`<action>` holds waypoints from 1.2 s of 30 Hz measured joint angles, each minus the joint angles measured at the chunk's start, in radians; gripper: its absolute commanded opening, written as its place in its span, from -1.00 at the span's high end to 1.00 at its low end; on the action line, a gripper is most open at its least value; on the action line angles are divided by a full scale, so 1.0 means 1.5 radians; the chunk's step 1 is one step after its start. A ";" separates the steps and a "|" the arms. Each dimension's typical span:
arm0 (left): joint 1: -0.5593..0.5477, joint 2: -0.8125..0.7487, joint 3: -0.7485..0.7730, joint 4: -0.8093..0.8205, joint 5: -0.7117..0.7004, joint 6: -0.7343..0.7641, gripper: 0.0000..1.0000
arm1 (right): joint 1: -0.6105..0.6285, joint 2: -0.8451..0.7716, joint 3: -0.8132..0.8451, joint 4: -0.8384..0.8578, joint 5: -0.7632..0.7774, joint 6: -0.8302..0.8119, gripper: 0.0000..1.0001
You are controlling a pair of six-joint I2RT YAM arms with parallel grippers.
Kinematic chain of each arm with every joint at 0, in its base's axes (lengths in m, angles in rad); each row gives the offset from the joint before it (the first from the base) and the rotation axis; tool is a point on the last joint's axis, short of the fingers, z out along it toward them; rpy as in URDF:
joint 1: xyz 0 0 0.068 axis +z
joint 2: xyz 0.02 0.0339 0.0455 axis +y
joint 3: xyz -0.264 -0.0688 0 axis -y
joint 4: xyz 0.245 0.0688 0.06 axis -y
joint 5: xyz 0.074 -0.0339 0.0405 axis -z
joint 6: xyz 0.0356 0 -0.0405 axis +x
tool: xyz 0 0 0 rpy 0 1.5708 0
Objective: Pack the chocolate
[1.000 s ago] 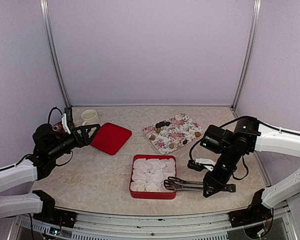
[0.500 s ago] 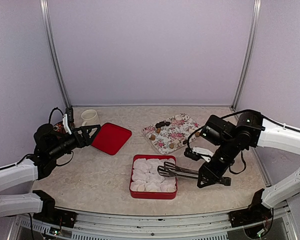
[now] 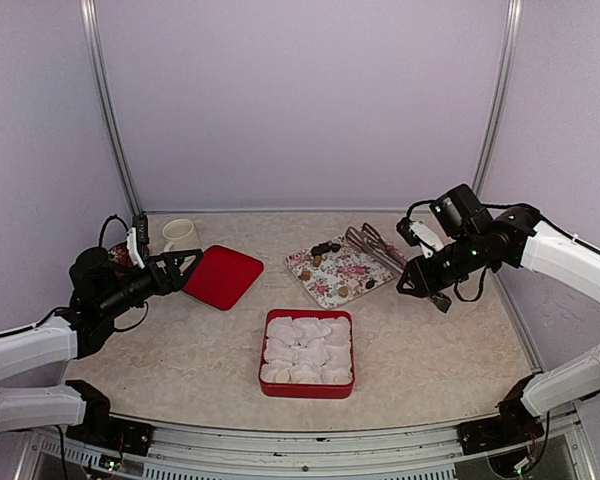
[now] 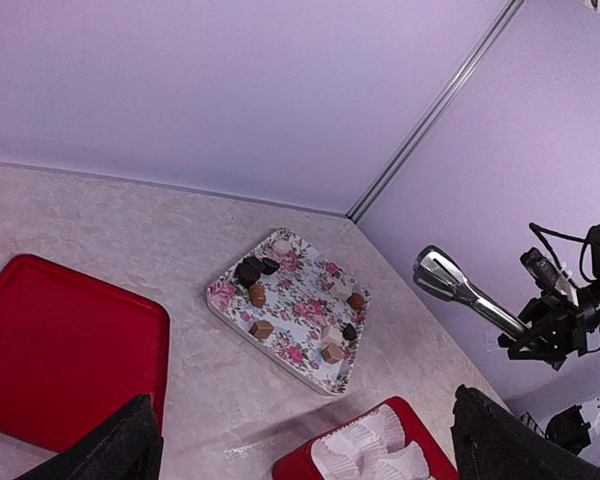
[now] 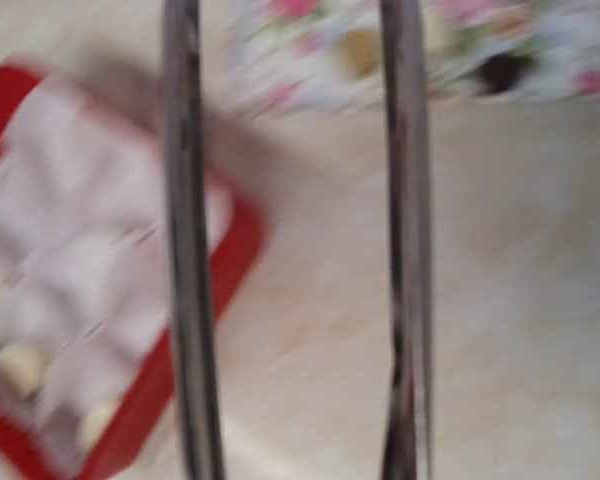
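My tongs shine silver. The tray is white with pink roses, its chocolates dark brown and tan. Box and lid are red, cups white, mug cream, table mottled beige.

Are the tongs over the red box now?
No, the tongs are up by the tray, away from the box.

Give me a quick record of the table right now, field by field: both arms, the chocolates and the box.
left gripper: open, empty, beside the red lid
right gripper: shut on metal tongs, held in the air near the floral tray
chocolates: on the floral tray, some dark, some tan, and a few pale ones in the red box
red box: lined with white paper cups
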 measured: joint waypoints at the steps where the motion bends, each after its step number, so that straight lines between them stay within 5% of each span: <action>1: 0.000 0.001 0.000 0.001 0.000 0.000 -0.98 | -0.019 0.001 -0.002 0.010 0.003 -0.007 0.29; 11: 0.000 0.023 0.000 0.016 0.000 -0.002 -0.97 | -0.139 0.098 0.011 0.120 -0.018 -0.079 0.25; 36: 0.000 0.066 0.000 0.041 0.000 -0.002 -0.98 | -0.166 0.438 0.145 0.227 -0.076 -0.157 0.25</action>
